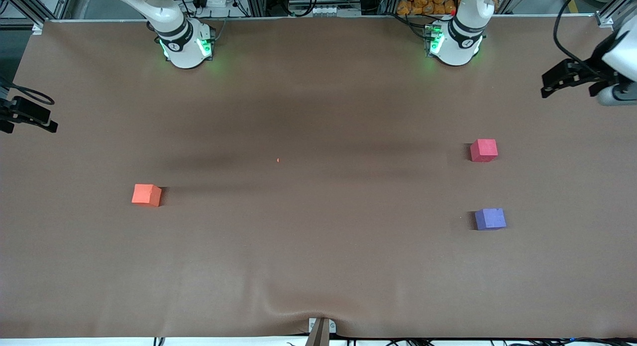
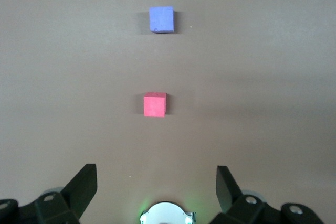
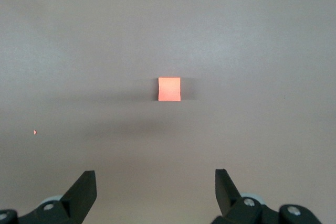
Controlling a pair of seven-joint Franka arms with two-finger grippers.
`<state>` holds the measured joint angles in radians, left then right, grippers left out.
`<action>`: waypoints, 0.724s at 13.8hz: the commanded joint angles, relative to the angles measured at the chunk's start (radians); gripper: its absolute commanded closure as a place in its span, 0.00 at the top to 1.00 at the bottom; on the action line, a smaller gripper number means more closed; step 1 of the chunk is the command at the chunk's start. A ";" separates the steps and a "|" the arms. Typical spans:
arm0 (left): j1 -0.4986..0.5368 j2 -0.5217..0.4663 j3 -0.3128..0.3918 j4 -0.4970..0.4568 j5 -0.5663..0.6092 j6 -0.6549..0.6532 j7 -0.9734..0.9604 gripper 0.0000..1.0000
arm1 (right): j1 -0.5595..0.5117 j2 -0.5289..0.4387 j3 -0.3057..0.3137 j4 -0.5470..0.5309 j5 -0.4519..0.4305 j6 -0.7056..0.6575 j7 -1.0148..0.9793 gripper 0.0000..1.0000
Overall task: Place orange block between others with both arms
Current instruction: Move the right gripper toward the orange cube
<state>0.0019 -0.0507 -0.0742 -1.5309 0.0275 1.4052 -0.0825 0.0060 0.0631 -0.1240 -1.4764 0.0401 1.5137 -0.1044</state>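
Orange block (image 1: 146, 194) on the brown surface (image 1: 318, 266) toward the right arm's end, pinkish-red cube (image 1: 483, 150) and purple cube (image 1: 490, 219) toward the left arm's end, well apart from it, left gripper (image 2: 156, 190) high over its end, jaws spread, empty, right gripper (image 3: 156, 192) likewise wide apart, empty

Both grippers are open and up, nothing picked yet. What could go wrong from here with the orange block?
1. The orange block lies at the right arm's end, the pinkish-red cube and purple cube at the left arm's end, so it likely needs a mid-table handover, where it could drop.
2. The gap between those two cubes looks modest; the open left gripper may nudge one while placing.
3. The open right gripper could tip the block if it closes off-centre.
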 commanded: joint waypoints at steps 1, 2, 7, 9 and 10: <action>0.004 0.014 -0.002 0.038 0.008 -0.011 0.001 1.00 | 0.012 0.018 0.004 0.031 -0.016 -0.012 0.082 1.00; 0.004 0.014 -0.001 0.040 0.009 -0.011 0.001 1.00 | 0.020 0.018 0.004 0.031 -0.017 -0.012 0.084 1.00; 0.003 0.038 0.001 0.031 0.009 -0.015 0.001 1.00 | 0.025 0.021 0.004 0.031 -0.029 -0.015 0.078 1.00; 0.001 0.028 -0.002 0.009 0.008 -0.037 -0.011 1.00 | 0.025 0.030 0.003 0.033 -0.031 -0.012 0.077 1.00; 0.001 0.028 -0.002 0.008 0.008 -0.037 -0.010 1.00 | 0.023 0.041 0.004 0.031 -0.031 -0.010 0.075 1.00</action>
<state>0.0036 -0.0174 -0.0734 -1.5246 0.0275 1.3880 -0.0837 0.0256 0.0721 -0.1210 -1.4763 0.0241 1.5136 -0.0430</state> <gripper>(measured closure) 0.000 0.000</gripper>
